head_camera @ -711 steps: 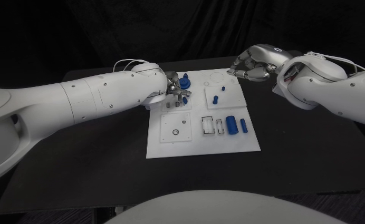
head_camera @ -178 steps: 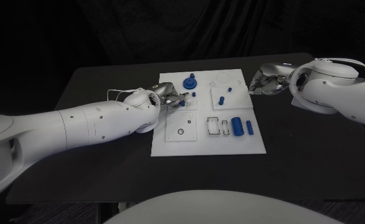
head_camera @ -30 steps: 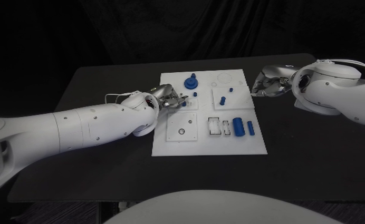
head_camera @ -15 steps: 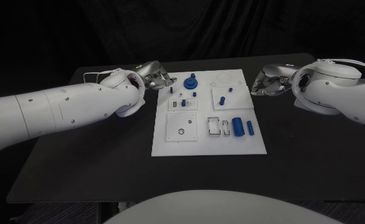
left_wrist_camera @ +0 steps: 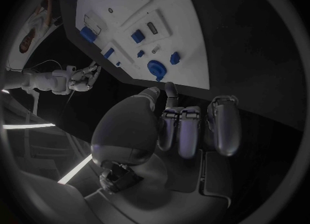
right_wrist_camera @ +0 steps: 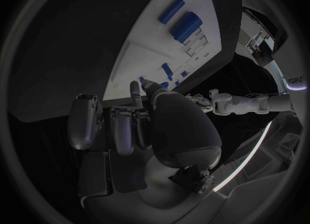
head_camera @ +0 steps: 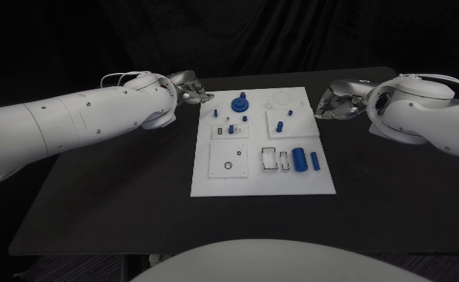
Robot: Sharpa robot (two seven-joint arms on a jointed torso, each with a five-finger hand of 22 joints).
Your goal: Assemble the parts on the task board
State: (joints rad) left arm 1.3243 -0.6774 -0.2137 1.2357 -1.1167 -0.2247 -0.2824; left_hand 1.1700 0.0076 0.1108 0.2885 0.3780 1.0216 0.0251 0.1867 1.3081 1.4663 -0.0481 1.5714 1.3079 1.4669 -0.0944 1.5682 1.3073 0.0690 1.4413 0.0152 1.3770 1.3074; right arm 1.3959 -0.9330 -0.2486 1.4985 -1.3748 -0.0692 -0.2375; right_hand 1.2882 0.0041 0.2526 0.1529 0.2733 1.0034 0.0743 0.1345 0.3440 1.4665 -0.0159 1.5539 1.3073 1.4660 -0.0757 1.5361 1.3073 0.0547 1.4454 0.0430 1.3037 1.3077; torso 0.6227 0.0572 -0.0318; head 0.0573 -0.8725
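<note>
Starting at your left, the left hand hangs over the bench just off the task board's far left corner, fingers curled in and nothing in them. It touches no part.

On the board itself the work looks partly done. At the far end a blue gear-like part stands seated with a peg rising from it, and small blue pegs stand in the blocks just nearer you. In the near row a white block carries a dark ring, next to a pair of open rectangular slots — these look unfilled. Right of the slots a blue cylinder and a thinner blue pin lie flat on the plate, apparently waiting to be placed.

At your right, the right hand sits clenched and empty beside the board's right edge, clear of it.

You likely have the two loose pieces and the slots left.
</note>
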